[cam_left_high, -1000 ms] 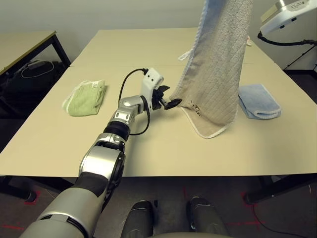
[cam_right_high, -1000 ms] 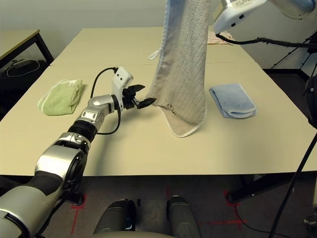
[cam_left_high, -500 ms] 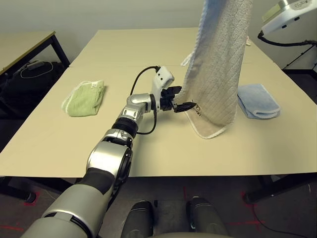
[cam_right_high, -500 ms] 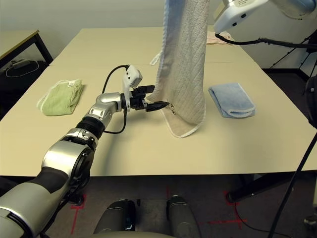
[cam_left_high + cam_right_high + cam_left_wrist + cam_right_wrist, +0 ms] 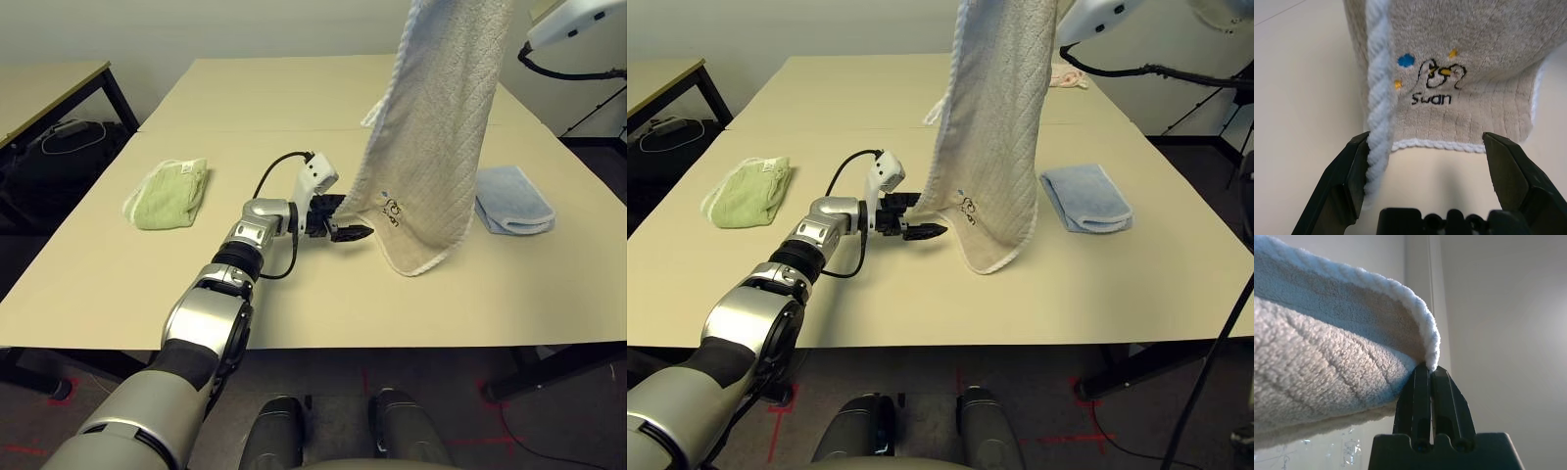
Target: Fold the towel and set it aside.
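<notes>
The beige towel (image 5: 431, 127) with white edging hangs upright over the table's middle, and its lowest corner (image 5: 411, 262) hovers just above the surface. In the right wrist view my right gripper (image 5: 1430, 371) is shut on the towel's top edge (image 5: 1352, 357). My left gripper (image 5: 348, 232) is low over the table at the towel's lower left corner. It stands open. In the left wrist view its fingers (image 5: 1347, 181) straddle the corner, which carries a small swan emblem (image 5: 1437, 81). The white corded edge (image 5: 1376, 122) lies against one finger.
A folded light green towel (image 5: 168, 192) lies on the table's left side. A folded light blue towel (image 5: 513, 199) lies on the right, behind the hanging cloth. Another table (image 5: 39, 93) and a dark bag (image 5: 69, 137) stand at far left.
My left gripper moved right to the towel's lower corner, then dropped lower toward the table, staying open. The hanging towel shifted slightly right.
</notes>
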